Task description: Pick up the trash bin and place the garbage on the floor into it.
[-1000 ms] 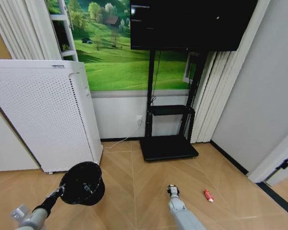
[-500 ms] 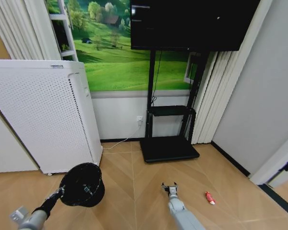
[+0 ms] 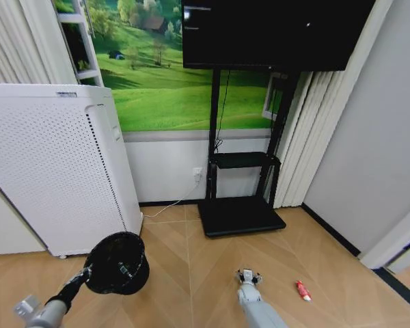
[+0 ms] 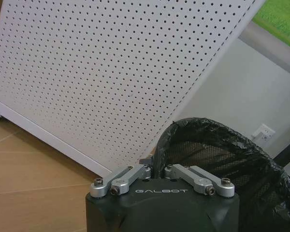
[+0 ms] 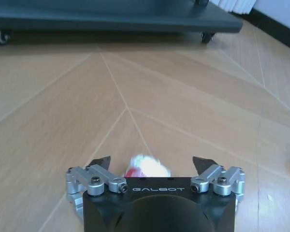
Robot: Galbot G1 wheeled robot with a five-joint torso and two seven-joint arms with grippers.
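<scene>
- Our left gripper [image 4: 154, 170] is clamped on the rim of the trash bin [image 3: 116, 262], holding it above the wooden floor [image 3: 191, 273] just in front of the white perforated appliance [image 3: 55, 164].
- Our right gripper [image 5: 151, 166] is low over the floor with its fingers spread apart, and the red-and-white wrapper wad [image 5: 146, 166] lies between them.
- A small red packet [image 3: 302, 290] lies on the floor to the right of our right gripper, near the black TV stand [image 3: 240, 215].

Wood-pattern floor [image 3: 184, 253], red packet [image 3: 302, 290], wrapper wad [image 5: 146, 166], TV-stand base [image 3: 240, 216]
</scene>
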